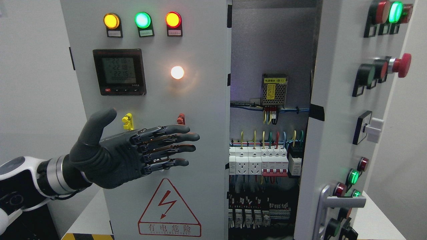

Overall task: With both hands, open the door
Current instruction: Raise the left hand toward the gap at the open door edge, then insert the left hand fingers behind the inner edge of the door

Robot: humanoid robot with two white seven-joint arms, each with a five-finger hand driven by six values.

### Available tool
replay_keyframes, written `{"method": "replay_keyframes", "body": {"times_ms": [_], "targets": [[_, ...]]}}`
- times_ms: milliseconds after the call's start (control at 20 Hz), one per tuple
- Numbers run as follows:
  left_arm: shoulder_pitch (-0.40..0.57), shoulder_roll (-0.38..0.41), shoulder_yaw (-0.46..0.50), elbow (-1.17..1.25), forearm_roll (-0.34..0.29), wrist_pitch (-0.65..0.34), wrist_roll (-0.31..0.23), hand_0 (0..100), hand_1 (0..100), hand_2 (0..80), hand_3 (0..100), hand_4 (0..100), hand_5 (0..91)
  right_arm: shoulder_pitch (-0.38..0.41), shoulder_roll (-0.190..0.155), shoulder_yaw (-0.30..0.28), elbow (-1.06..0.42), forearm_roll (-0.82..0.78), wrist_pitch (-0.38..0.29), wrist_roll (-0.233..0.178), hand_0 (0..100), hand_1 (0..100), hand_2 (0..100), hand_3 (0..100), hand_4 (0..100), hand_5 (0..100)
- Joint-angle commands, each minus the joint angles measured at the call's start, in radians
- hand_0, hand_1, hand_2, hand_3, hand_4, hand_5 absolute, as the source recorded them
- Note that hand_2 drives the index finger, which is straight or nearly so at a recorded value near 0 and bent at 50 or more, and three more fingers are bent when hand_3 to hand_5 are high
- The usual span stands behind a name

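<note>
A grey electrical cabinet fills the head view. Its left door (200, 100) is flat toward me, carrying three lit lamps, a digital meter (119, 72) and a red warning triangle (169, 210). The right door (337, 110) is swung open toward me, edge on, with a silver handle (343, 201) low down. Between the doors the interior (270, 160) shows breakers and coloured wires. My left hand (146, 150) hovers in front of the left door, fingers straight and spread, pointing right, holding nothing. The right hand is out of view.
Buttons, lamps, a red mushroom stop (402, 65) and a white rotary switch (373, 129) stick out from the open right door. A grey power supply (274, 90) with yellow labels is mounted inside. The cabinet stands on a white table (377, 220). Plain wall lies left.
</note>
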Motion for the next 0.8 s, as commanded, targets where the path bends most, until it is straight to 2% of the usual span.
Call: {"method": "replay_keyframes", "body": {"times_ms": [0, 150, 351, 551, 751], "targets": [[-0.116, -0.215, -0.222, 0.157, 0.038, 0.000, 0.029, 0, 0, 0.0, 0, 0, 0.0, -0.001, 0.000, 0.000, 0.000, 0.003, 0.001, 0.001, 38, 0, 0, 0, 0, 0], [-0.173, -0.287, -0.252, 0.217, 0.063, 0.003, 0.037, 0, 0, 0.0, 0, 0, 0.0, 0.000, 0.000, 0.000, 0.000, 0.003, 0.001, 0.001, 38, 0, 0, 0, 0, 0], [-0.218, -0.346, -0.260, 0.217, 0.110, 0.006, 0.122, 0, 0, 0.0, 0, 0, 0.0, -0.001, 0.001, 0.000, 0.000, 0.003, 0.001, -0.001, 38, 0, 0, 0, 0, 0], [-0.305, -0.412, -0.303, 0.218, 0.181, 0.009, 0.133, 0, 0, 0.0, 0, 0, 0.0, -0.001, 0.000, 0.000, 0.000, 0.003, 0.001, 0.001, 38, 0, 0, 0, 0, 0], [-0.318, -0.450, -0.308, 0.218, 0.186, 0.011, 0.133, 0, 0, 0.0, 0, 0, 0.0, 0.000, 0.000, 0.000, 0.000, 0.003, 0.001, -0.001, 38, 0, 0, 0, 0, 0]]}}
